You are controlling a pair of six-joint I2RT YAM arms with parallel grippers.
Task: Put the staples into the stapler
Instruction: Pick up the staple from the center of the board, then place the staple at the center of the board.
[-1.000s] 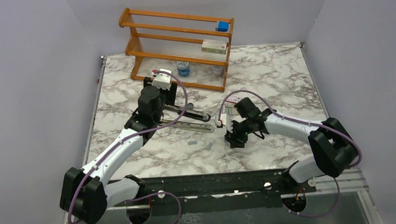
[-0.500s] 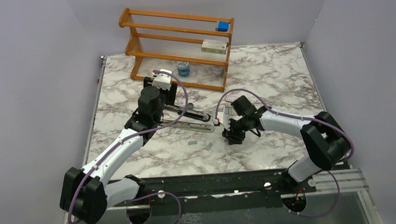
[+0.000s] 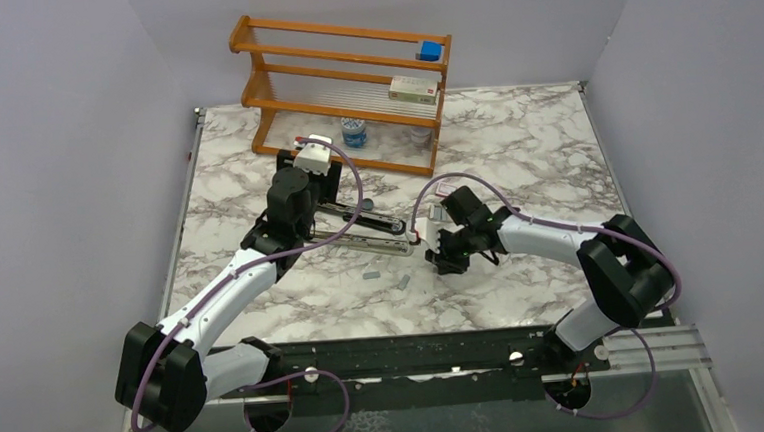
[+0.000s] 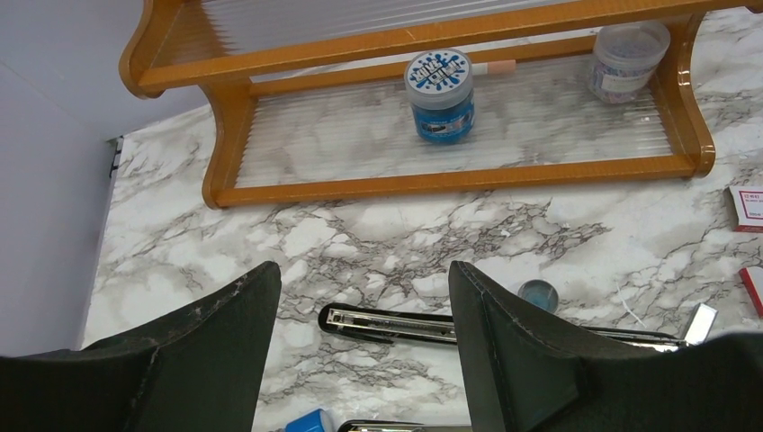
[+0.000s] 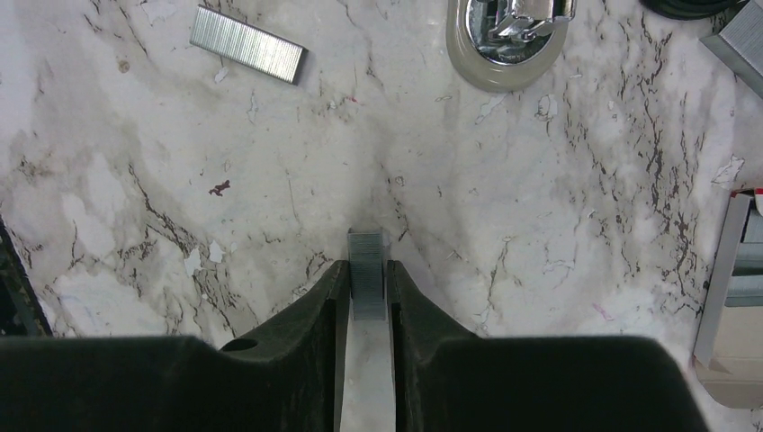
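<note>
Looking down from above, we see the stapler (image 3: 375, 242) lying opened on the marble worktop (image 3: 514, 148), its two long bars splayed out towards the right. The left arm (image 3: 260, 258) reaches over the hinge end, and the right arm (image 3: 539, 234) bends in low just past the bars' free ends. Two loose staples (image 3: 369, 273) lie on the marble in front of the stapler. A wooden rack (image 3: 341, 103) stands at the back with a blue block (image 3: 430, 51) on top and a flat box (image 3: 412, 90) one shelf down.

From the left wrist, the left claw (image 4: 363, 279) is spread wide and grips nothing. One silver-channelled bar of the stapler lies across the gap below its fingers (image 4: 513, 351). Beyond it stand a blue jar (image 4: 439, 94) and a clear pot (image 4: 627, 58) on the rack's bottom shelf. A small blue cap (image 4: 538, 295) sits just beside the bar, and a red-and-white box (image 4: 745, 207) shows at the right edge.

From the right wrist, the right claw (image 5: 366, 270) has clenched on a staple strip (image 5: 366, 252) lying on the marble, a finger against each long side. Another strip (image 5: 247, 43) lies well apart at the upper left.
</note>
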